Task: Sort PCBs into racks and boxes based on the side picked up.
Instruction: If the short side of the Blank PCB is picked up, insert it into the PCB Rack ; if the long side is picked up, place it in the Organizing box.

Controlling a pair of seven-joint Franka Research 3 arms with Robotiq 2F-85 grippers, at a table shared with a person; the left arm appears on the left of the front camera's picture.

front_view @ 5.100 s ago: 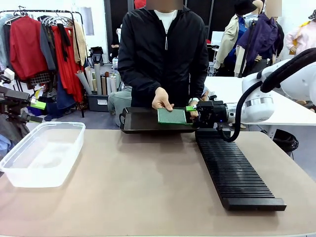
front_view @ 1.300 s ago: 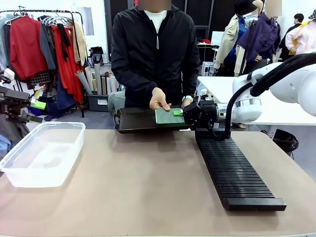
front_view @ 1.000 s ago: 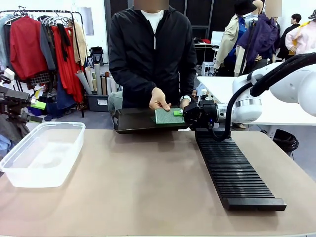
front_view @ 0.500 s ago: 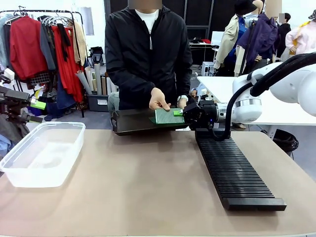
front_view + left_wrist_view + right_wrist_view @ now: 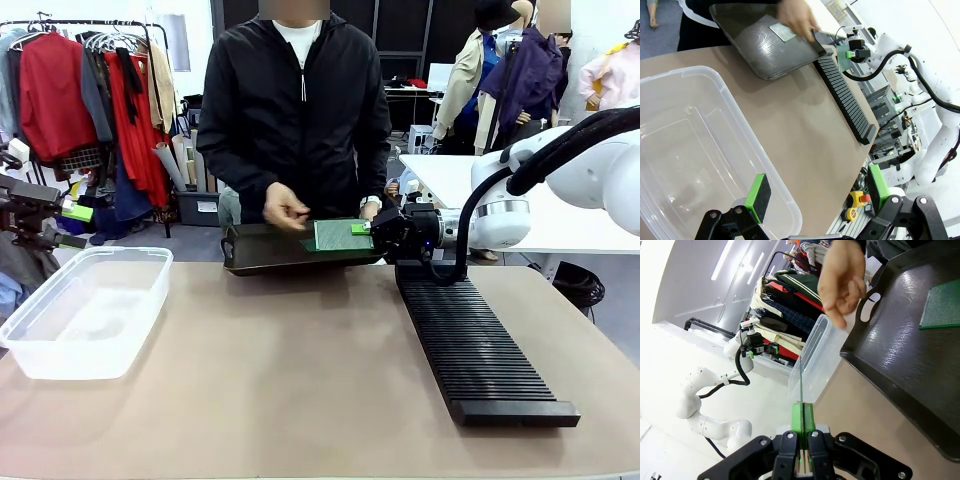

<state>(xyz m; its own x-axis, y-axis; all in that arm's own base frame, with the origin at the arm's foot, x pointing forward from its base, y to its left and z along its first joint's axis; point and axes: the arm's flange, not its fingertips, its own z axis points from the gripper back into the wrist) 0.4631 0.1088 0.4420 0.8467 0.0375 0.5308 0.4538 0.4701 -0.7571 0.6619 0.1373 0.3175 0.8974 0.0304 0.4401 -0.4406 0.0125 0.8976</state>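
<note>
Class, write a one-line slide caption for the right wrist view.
Right end effector shut on a circuit board, seen edge-on, beside a black tray holding a second board.

My front camera sits at my edge of the table, facing the person across it, well back. The left wrist camera looks past the left fingers, tub close beneath, tray far beyond the tips. The right wrist camera looks along the right fingers, that tray near ahead, that tub beyond.
</note>
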